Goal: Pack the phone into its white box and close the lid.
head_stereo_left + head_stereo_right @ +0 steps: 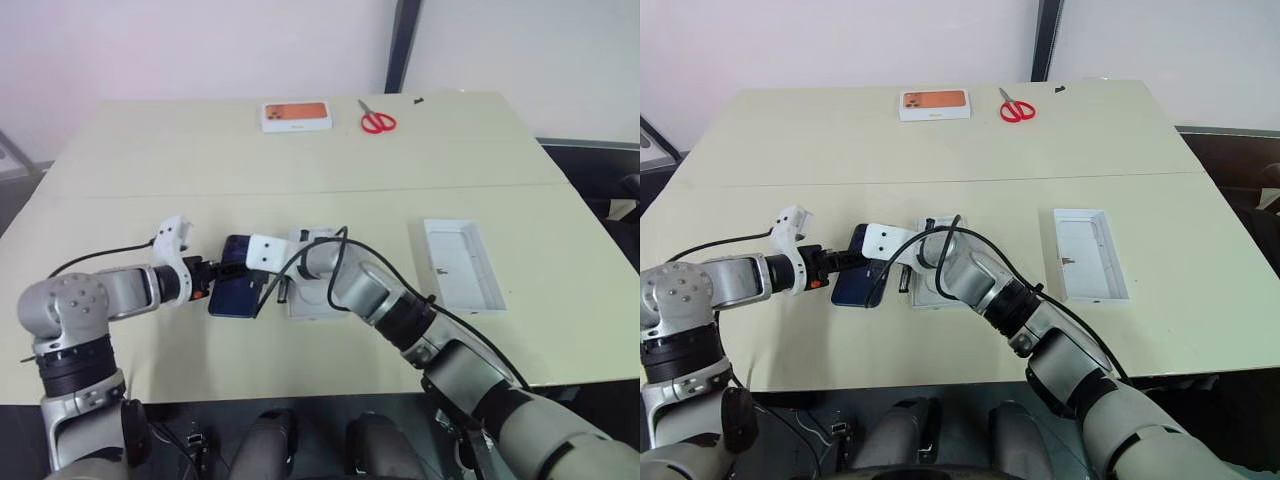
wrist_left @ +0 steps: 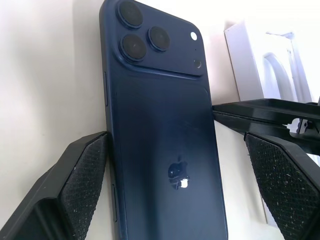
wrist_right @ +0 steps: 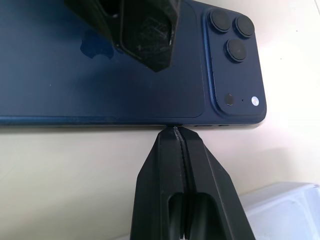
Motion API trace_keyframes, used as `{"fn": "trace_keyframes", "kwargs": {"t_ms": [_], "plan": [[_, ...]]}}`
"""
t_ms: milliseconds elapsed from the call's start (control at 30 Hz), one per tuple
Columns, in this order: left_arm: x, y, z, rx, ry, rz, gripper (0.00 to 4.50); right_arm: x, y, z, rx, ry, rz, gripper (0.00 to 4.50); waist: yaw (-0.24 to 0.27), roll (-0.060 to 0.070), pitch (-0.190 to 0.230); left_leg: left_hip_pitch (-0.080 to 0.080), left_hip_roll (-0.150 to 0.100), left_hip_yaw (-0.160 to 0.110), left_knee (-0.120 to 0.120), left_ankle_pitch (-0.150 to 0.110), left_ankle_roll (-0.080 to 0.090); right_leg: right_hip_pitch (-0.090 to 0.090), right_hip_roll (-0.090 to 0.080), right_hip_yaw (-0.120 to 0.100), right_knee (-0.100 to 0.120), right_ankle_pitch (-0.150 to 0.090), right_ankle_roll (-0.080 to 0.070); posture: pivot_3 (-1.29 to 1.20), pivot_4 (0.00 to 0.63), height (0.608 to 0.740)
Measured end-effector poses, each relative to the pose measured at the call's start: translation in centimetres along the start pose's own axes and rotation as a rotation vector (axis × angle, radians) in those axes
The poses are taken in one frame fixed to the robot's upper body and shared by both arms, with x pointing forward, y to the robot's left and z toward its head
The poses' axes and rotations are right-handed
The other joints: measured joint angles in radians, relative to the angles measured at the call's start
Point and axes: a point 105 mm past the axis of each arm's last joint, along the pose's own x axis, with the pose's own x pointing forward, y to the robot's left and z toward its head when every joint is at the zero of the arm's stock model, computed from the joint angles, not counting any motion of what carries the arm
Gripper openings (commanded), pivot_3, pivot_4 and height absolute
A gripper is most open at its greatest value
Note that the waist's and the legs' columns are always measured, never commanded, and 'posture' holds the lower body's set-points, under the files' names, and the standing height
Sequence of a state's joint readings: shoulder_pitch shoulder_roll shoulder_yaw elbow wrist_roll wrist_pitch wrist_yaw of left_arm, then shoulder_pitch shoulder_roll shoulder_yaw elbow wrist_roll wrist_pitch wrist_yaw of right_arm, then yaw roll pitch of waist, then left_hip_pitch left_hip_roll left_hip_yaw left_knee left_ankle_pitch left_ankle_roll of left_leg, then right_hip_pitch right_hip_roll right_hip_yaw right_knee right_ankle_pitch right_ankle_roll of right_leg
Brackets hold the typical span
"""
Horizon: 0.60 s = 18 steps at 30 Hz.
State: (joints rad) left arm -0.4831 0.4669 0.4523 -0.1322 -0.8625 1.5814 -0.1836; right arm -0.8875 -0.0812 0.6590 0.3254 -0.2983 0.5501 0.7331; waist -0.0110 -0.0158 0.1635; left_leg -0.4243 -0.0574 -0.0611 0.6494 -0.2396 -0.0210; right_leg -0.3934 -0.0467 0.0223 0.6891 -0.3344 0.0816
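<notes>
Here the phone (image 2: 160, 150) lies back-up on the table (image 1: 300, 150) beside the white box (image 1: 312, 300) — an apple logo shows. Left gripper (image 2: 177, 175) straddles it, fingers wide; right gripper (image 3: 176, 131), pinched together, touches its edge.

Phone (image 1: 236, 288) flat on table (image 1: 300, 160), back up, near front edge, left of centre. White box (image 1: 312, 290) just right of it. Lid (image 1: 463, 264) well apart to the right, inside up. L gripper (image 1: 212, 280) at phone's left side, fingers astride it; R gripper (image 3: 176, 131) tip touching its right edge. Far back: another box (image 1: 296, 116), scissors (image 1: 377, 120) beside it on the right.
</notes>
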Motion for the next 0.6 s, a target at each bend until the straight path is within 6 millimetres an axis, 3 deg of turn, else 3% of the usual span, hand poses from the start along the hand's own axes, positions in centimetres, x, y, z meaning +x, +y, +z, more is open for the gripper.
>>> {"fn": "trace_keyframes", "kwargs": {"t_ms": [233, 400, 600], "plan": [[0.0, -0.1, -0.1, -0.046, -0.018, -0.023, 4.49, -0.1, 0.0, -0.1, -0.026, 0.006, -0.008, 0.01, 0.000, 0.000, 0.000, 0.000, 0.000, 0.000, 0.000, 0.000, 0.000, 0.000, 0.000, 0.000, 0.000, 0.000, 0.000, 0.00, 0.150, 0.740], [1.0, -1.9, -0.9, -0.082, 0.006, -0.134, 4.49, 0.0, 0.3, 0.1, -0.031, -0.006, -0.002, 0.01, -0.004, 0.000, 0.000, 0.000, 0.000, 0.000, 0.000, 0.000, 0.000, 0.000, 0.000, 0.000, 0.000, 0.000, 0.000, 0.00, 0.150, 0.740], [1.1, -2.1, -0.9, -0.092, 0.012, -0.132, 4.49, -0.1, 0.3, 0.2, -0.033, -0.013, 0.000, 0.01, -0.007, 0.000, 0.000, 0.000, 0.000, 0.000, -0.001, 0.000, -0.001, 0.000, 0.000, 0.000, 0.000, 0.000, 0.000, 0.00, 0.150, 0.740]]}}
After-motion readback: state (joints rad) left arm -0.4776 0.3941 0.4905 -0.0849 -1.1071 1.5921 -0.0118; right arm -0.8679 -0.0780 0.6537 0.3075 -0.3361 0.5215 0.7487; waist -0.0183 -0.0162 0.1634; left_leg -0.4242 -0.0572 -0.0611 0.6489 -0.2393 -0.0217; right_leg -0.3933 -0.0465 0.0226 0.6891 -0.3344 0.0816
